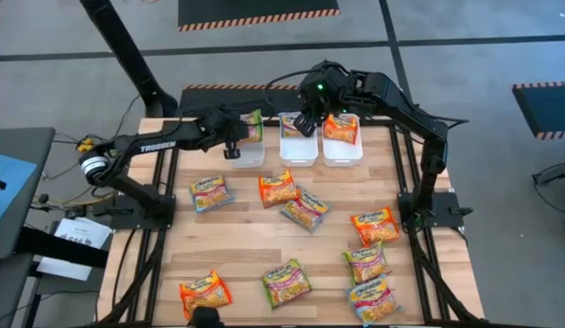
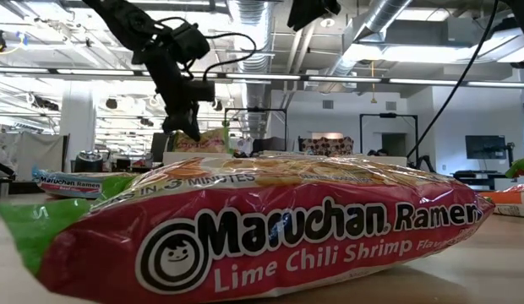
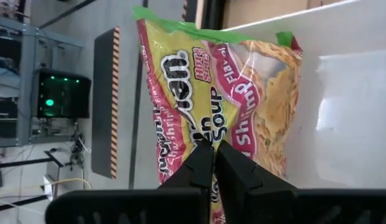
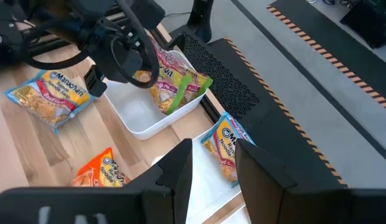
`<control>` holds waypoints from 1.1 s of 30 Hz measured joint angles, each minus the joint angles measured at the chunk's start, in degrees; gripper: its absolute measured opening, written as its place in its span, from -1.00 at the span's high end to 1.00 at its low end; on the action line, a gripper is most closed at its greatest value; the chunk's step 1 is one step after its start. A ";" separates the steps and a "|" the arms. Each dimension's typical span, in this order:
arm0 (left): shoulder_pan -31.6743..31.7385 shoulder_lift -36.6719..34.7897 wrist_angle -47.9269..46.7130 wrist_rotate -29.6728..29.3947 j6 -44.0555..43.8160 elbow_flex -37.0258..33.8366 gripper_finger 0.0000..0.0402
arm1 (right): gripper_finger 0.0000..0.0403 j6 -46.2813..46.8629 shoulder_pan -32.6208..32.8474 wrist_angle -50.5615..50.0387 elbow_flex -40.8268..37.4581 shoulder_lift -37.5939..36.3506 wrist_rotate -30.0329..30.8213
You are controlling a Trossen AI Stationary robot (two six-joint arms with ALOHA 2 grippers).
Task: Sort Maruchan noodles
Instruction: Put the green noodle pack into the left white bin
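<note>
Grey concrete floor (image 1: pixel 465 27) crossed by dark lines, three black mats with orange-striped edges, one at the far side (image 1: pixel 257 13), one just behind the table and one to the right (image 1: pixel 549 107). Light wooden surface (image 1: pixel 246 246) on a black frame. A dark desk (image 1: pixel 14 187) on the left, papers (image 1: pixel 68 241) lying on the floor beside it. Low view looks into an open workshop hall: exposed ceiling ducts (image 2: pixel 262 34), strip lights (image 2: pixel 452 82), white column (image 2: pixel 76 127), wall monitor (image 2: pixel 483 147) far right
</note>
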 joint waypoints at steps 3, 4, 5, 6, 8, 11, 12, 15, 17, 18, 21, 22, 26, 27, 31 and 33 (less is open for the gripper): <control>0.01 1.01 0.09 0.04 -0.09 0.02 1.00 | 0.28 -1.14 0.00 -0.34 0.00 0.00 0.01; 0.01 1.23 0.44 0.07 -0.09 0.02 1.00 | 0.28 -1.21 0.00 -0.28 0.00 0.00 0.01; 0.07 1.25 0.52 0.04 -0.07 0.02 1.00 | 0.28 -1.29 0.00 -0.31 0.00 0.00 0.01; 0.17 1.25 0.79 0.10 0.23 0.02 1.00 | 0.28 -1.40 0.00 -0.31 0.00 0.00 0.01; 0.23 1.24 1.76 0.05 1.09 0.02 1.00 | 0.28 -1.55 0.00 -0.31 0.00 0.00 0.01; 0.25 1.23 2.23 -0.02 2.75 0.02 1.00 | 0.28 -2.27 0.00 -0.28 0.00 0.00 0.01; 0.25 1.23 2.31 0.03 3.55 0.02 1.00 | 0.28 -2.27 0.00 -0.26 0.00 0.00 0.01; 0.25 1.23 2.36 1.31 4.21 0.02 1.00 | 0.28 -2.27 -0.02 -0.24 0.00 0.00 0.01; 0.25 1.23 2.27 1.73 3.94 0.02 1.00 | 0.28 -2.27 -0.15 -0.25 0.00 0.00 0.01; 0.35 1.23 2.27 1.76 3.81 0.02 1.00 | 0.28 -2.25 -0.19 -0.29 0.00 0.00 0.01; 0.81 1.23 2.27 1.81 3.72 0.02 1.00 | 0.28 -2.25 -0.22 -0.37 0.00 0.00 0.01; 1.01 1.23 2.27 1.86 3.69 0.02 1.00 | 0.28 -2.25 -0.22 -0.37 0.00 0.00 0.01; 2.01 1.23 1.96 1.96 2.80 0.02 0.99 | 0.28 -2.25 -0.22 -0.31 0.00 0.00 0.01; 2.19 1.23 1.68 1.96 2.79 0.02 0.97 | 0.28 -2.23 -0.22 -0.31 0.00 0.00 0.01; 2.41 1.23 1.30 3.28 1.93 0.02 0.86 | 0.28 -1.67 -0.22 -0.31 0.00 0.00 0.03; 2.41 1.23 1.44 3.56 0.77 0.02 0.78 | 0.28 -1.19 -0.22 -0.33 0.00 0.00 0.03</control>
